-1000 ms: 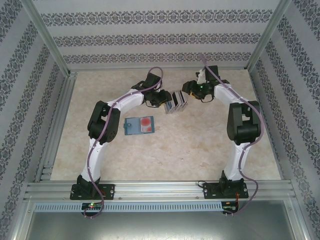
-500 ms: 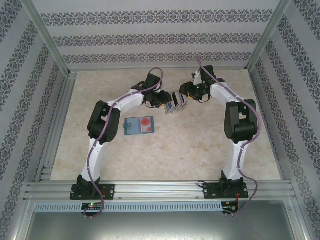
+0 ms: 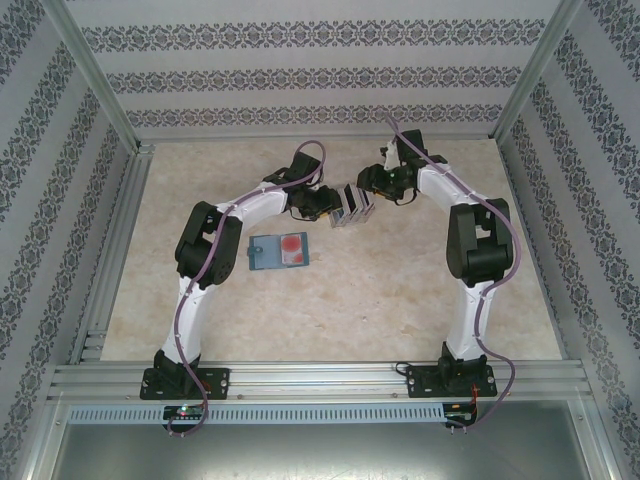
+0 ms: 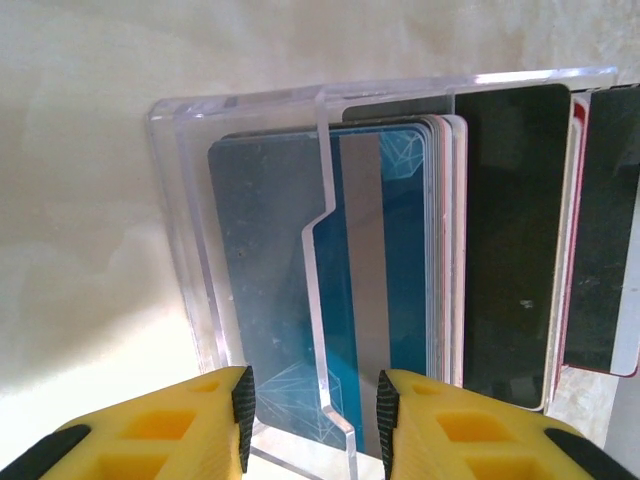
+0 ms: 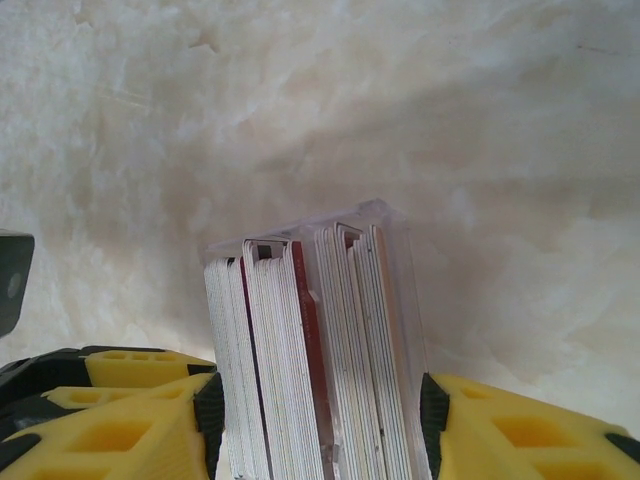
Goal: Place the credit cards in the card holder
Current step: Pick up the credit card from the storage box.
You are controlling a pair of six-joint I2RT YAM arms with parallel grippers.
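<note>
Two tools: left tool (image 4: 315, 425) and right tool (image 5: 320, 410). One clear case (image 4: 165, 200), one teal card holder (image 3: 279, 251), and credit cards (image 5: 265, 340) packed too tightly for an exact count. At least two bundles with a narrow gap between, seen edge-on from the right wrist. From the left wrist, one blue card (image 4: 270, 300) in front, a thin stack behind it, then two dark cards (image 4: 505, 250).

All standing on edge inside the case, long axis running crosswise to the left tool. From above, found at the far middle of the table (image 3: 380, 300), between the two tools, well apart from the card holder.

Right tool part open above the case, one pad to each side. Left tool with pads apart, straddling the case's notched clear wall and the blue card's near end; gripping or only straddling, cannot tell.

Card holder flat on the table, red round patch on top, oblong, edges slightly skewed to the table's, just beside the left arm (image 3: 205, 250) near its elbow. Left forearm crossing just beyond it, toward the case. Patterned walls (image 3: 300, 75) and metal frame rails (image 3: 300, 380) all around.
</note>
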